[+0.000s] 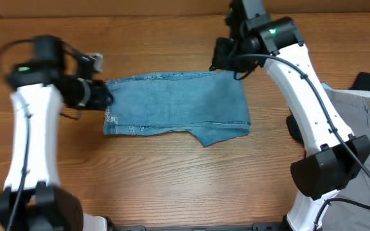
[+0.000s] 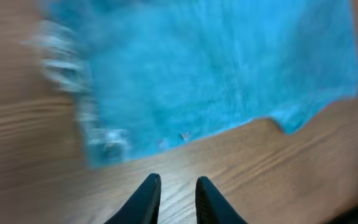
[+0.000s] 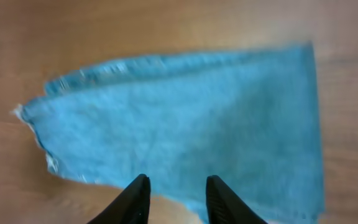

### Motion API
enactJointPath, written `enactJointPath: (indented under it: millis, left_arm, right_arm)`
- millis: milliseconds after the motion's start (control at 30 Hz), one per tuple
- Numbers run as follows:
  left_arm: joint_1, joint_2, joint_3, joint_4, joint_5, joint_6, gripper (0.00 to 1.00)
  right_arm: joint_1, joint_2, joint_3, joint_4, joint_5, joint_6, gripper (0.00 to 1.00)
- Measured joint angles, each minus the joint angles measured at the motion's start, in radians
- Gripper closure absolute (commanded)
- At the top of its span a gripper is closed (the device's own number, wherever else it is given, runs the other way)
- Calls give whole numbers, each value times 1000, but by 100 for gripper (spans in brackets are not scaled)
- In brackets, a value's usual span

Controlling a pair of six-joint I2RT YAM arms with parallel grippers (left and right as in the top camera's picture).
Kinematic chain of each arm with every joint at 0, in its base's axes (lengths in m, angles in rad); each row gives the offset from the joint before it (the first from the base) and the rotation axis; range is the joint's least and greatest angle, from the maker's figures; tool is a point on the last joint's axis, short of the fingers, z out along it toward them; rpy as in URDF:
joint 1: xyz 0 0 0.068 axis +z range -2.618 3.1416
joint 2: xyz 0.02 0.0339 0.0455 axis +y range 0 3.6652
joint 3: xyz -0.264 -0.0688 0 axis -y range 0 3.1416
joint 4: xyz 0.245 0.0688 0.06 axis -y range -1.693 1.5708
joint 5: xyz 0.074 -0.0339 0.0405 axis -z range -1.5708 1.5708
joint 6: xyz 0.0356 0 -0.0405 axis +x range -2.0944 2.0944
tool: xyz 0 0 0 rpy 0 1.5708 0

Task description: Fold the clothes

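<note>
Brown wood-grain table (image 1: 172,173): the light-blue denim jeans (image 1: 178,106) lie flat at its centre as a folded oblong, with the frayed leg hems (image 1: 111,120) toward the left arm. The denim is judged soft but thick, fairly heavy, grippy and not fragile, and is best pinched at the layered hem edge or a corner, catching every layer. The left gripper (image 2: 174,183) hovers over bare wood beside the cloth, its fingers narrowly parted and empty; the right gripper (image 3: 174,183) hangs over the jeans' edge, its fingers wider apart and holding nothing.

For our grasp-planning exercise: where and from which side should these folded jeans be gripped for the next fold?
Probably the frayed hem end of the jeans, approached from the left gripper side. That short end lies flat with stacked loose edges, free to lift over.
</note>
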Motion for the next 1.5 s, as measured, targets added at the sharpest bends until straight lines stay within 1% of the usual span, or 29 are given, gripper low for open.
enactJointPath:
  millis: [133, 233, 367, 467, 567, 667, 733, 867, 1000, 1167, 1300, 1367, 1433, 1467, 1500]
  left_arm:
    - [-59, 93, -145, 153, -1, 10, 82]
    - [-62, 167, -205, 231, -32, -2, 83]
    - [-62, 275, -243, 251, -80, -25, 90]
    - [-61, 352, -247, 245, -84, -41, 91]
    - [-60, 353, -246, 246, -84, -48, 90]
    - [-60, 353, -238, 231, -86, -48, 90]
    - [-60, 353, -223, 203, -95, -49, 89]
    - [-60, 347, -162, 128, -109, -52, 88]
    - [-60, 274, -87, 92, -105, -55, 84]
    - [-62, 124, -34, 139, -45, -55, 84]
    - [-85, 102, -28, 184, -21, -54, 82]
    - [-105, 113, -28, 173, -24, -55, 82]
    - [-116, 119, -28, 158, -30, -55, 77]
    - [-126, 125, -29, 146, -39, -54, 67]
    - [-132, 127, -29, 137, -52, -54, 65]
  right_arm:
    - [13, -1, -137, 4, -68, -1, 73]
    - [43, -1, -296, 99, -132, 1, 78]
    - [88, -1, -566, 360, -237, 58, 83]
    - [108, 1, -763, 562, -308, 150, 85]
    - [101, 1, -895, 699, -362, 239, 88]
    - [81, -5, -929, 734, -405, 302, 89]
    - [73, -6, -932, 732, -423, 312, 90]
    - [66, -28, -932, 674, -436, 276, 91]
    - [66, -108, -932, 623, -432, 223, 91]
    - [64, -219, -917, 601, -426, 213, 91]
    - [61, -209, -925, 591, -375, 241, 91]
    - [60, -181, -941, 610, -356, 266, 92]
    - [60, -146, -957, 630, -348, 290, 93]
    - [60, -127, -964, 632, -344, 299, 92]
    - [60, -106, -974, 632, -341, 308, 91]
